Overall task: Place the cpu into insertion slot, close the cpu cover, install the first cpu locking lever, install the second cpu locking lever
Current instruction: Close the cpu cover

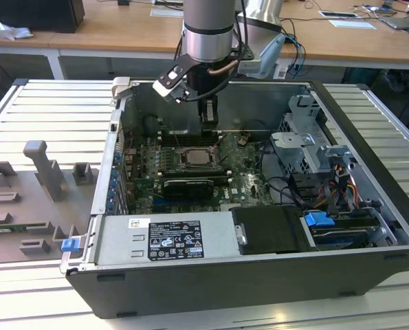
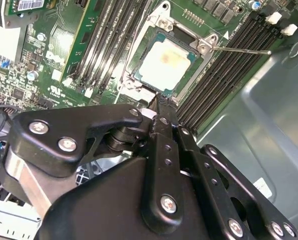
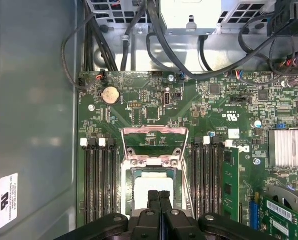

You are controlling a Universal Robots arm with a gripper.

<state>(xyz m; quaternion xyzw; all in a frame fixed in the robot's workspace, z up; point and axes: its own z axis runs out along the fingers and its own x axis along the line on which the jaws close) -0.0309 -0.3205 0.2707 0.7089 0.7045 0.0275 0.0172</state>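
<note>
One tool (image 3: 159,195), closed on nothing, tips just above the seated cpu (image 3: 138,187), cpu cover (image 3: 155,131) standing open.

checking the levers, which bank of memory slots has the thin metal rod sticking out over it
The bank beside the bare grey case wall; the rod lies across it. The other bank has none.

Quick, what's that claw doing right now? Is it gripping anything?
Gripper: closed, fingers pressed together with nothing between them, hovering by the cpu, which sits in its socket.
</note>
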